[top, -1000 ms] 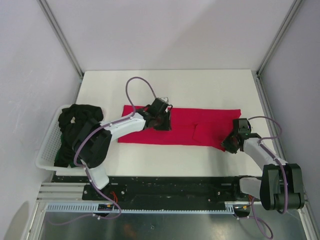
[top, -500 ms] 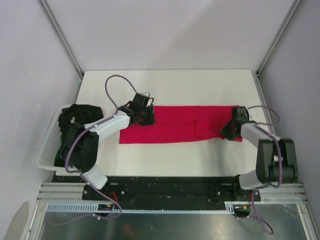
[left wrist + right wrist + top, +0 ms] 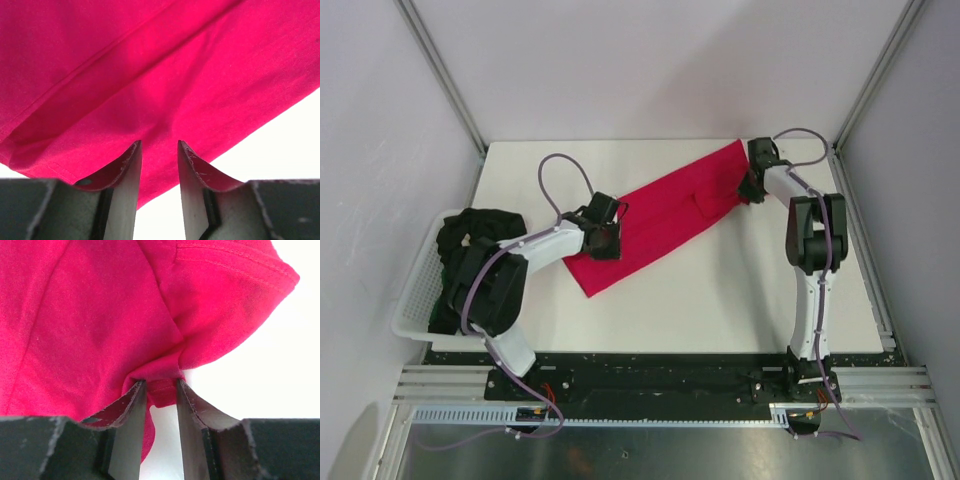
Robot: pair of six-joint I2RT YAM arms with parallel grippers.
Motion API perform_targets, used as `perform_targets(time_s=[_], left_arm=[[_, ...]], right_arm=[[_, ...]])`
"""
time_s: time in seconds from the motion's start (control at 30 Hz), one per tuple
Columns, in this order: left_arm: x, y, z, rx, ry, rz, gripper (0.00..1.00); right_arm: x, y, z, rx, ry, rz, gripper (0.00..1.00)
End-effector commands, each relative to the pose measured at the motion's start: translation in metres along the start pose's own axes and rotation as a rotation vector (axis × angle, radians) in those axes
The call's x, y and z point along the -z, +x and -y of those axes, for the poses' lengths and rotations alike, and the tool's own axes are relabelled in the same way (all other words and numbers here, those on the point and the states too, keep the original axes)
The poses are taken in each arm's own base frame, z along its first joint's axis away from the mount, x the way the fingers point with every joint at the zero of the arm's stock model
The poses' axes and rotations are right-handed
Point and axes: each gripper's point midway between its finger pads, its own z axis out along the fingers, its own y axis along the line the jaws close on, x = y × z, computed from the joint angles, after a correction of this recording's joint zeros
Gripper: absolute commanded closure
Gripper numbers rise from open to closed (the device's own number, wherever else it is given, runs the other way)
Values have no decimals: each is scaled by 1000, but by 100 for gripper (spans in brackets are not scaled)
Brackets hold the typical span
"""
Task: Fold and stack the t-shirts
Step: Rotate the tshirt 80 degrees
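Note:
A crimson-red t-shirt [image 3: 660, 215], folded into a long strip, lies slantwise on the white table [image 3: 720, 300], running from near left to far right. My right gripper [image 3: 750, 188] is at its far right end. In the right wrist view it [image 3: 161, 381] is shut on a bunched hem of the red cloth [image 3: 100, 315]. My left gripper [image 3: 607, 238] is over the strip's near left part. In the left wrist view its jaws [image 3: 159, 142] stand apart above flat red cloth [image 3: 150, 75], with nothing bunched between them. A black t-shirt [image 3: 470, 250] is heaped in the basket.
A white lattice basket [image 3: 412, 300] hangs off the table's left edge. Metal frame posts [image 3: 445, 75] rise at the table's back corners, the right post close to my right arm. Bare table lies in front of the shirt.
My right gripper has carried its end of the red shirt away to the far right corner, turning the strip from level to slanted. The left gripper shifted slightly left.

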Motion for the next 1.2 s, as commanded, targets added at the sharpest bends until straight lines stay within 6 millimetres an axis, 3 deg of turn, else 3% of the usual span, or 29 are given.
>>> perform_targets(time_s=[0.0,0.1,0.27,0.47,0.7,1.0,1.17], left_arm=[[-6,9,-14,-37,-60,-34,62],[-13,23,-10,-51,-58,-75,63],[-24,55,7,-83,-38,-155,64],[-28,83,41,-140,2,-202,66],[-14,98,114,-197,135,-208,66],[-5,141,236,-261,338,-289,66],[9,144,286,-287,449,-292,65]], right_arm=[[0,-3,-6,136,55,-46,64],[16,-24,-7,126,38,-9,61],[58,-55,-7,86,-11,46,58],[99,-69,5,16,-59,83,57],[114,-49,22,-24,-84,70,56],[111,-17,34,-24,-78,1,57],[123,-4,43,-23,-73,-18,57]])
